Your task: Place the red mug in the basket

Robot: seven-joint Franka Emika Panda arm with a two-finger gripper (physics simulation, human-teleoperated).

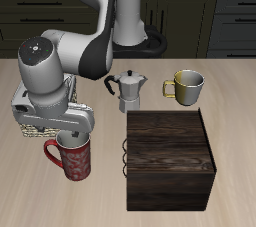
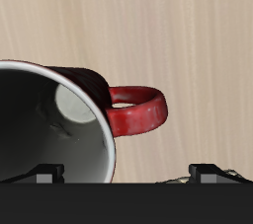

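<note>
End effector poised over the red mug beside the basket.

The red mug (image 1: 73, 161) stands upright on the desk (image 1: 235, 111), just in front of the basket (image 1: 38, 121), which the arm largely hides. The end effector (image 1: 66, 131) hangs directly above the mug's rim, fingers (image 2: 210, 173) apart and clasping nothing. Behind the dark wooden box (image 1: 170, 156), farther from the basket, stand a moka pot (image 1: 126, 92) and a yellow-gold mug (image 1: 186, 86).
</note>
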